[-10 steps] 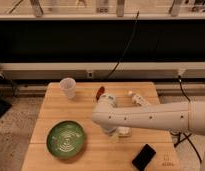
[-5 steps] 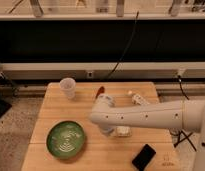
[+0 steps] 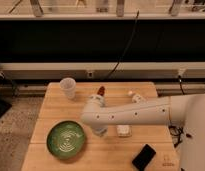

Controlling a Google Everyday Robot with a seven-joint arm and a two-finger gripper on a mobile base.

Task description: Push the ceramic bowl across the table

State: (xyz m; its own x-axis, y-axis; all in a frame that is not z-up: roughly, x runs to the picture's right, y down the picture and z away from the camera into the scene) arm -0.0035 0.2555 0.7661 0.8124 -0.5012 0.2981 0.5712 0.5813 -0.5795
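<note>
Whether the jaws are open or closed I cannot tell. The gripper (image 3: 99, 131) is hovering just right of the bowl (image 3: 66, 140), which is sitting at the table's (image 3: 56, 107) front-left. Pushing leftward is risking sliding it off the edge.

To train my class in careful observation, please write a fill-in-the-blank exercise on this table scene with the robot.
1. The ceramic bowl on the table is ____ inside.
2. In the camera view, the gripper is low over the table, just to the ____ of the bowl.
3. The cup near the table's far edge is ____.
4. The phone near the front edge is ____.

Missing words: green; right; white; black.
</note>
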